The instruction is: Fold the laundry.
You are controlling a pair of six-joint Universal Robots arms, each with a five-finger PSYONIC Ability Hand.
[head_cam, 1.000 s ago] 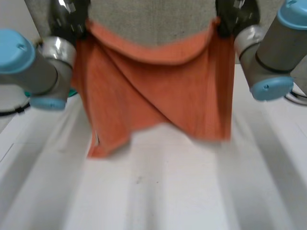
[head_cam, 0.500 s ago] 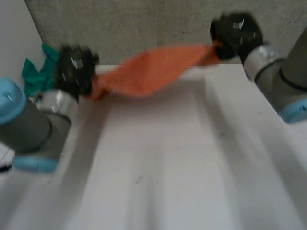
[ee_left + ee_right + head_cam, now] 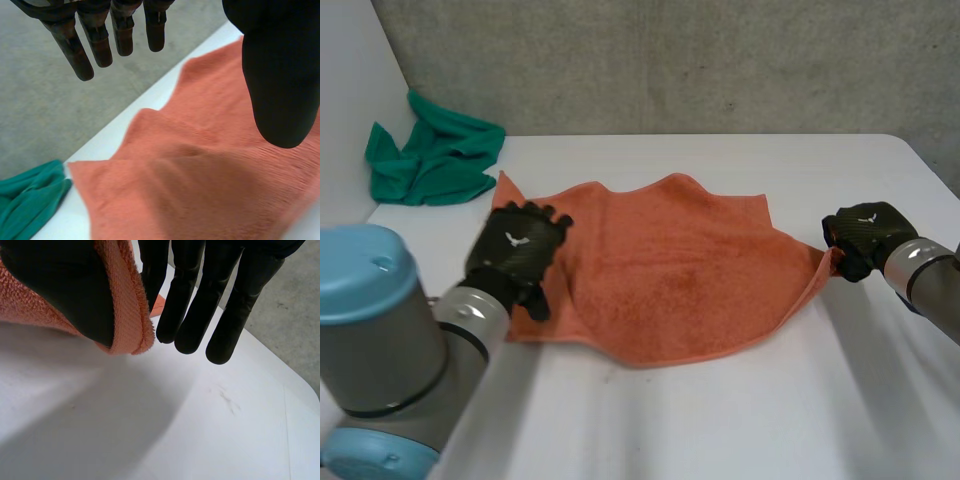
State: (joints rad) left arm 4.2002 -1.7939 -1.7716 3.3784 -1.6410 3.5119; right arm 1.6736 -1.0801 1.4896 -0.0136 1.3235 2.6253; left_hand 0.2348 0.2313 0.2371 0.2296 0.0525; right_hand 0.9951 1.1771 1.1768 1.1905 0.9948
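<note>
An orange towel [image 3: 660, 270] lies spread on the white table [image 3: 720, 420], slightly rumpled, with wavy edges. My left hand [image 3: 515, 250] hovers over the towel's left edge near its front-left corner. In the left wrist view its fingers [image 3: 100, 45] are straight and apart from the thumb, with the towel [image 3: 210, 185] lying below and nothing held. My right hand [image 3: 860, 238] is at the towel's right corner. In the right wrist view the thumb [image 3: 65, 285] pinches the towel's hem [image 3: 125, 310] against the fingers.
A crumpled green cloth [image 3: 435, 150] lies at the table's back-left corner, close to the towel's far-left corner, and shows beyond the towel [image 3: 25, 200] in the left wrist view. A grey wall stands behind the table.
Both hands held the towel up in the air, then swung it forward and down. It now lies flat on the table, and the left hand has opened and let go.
</note>
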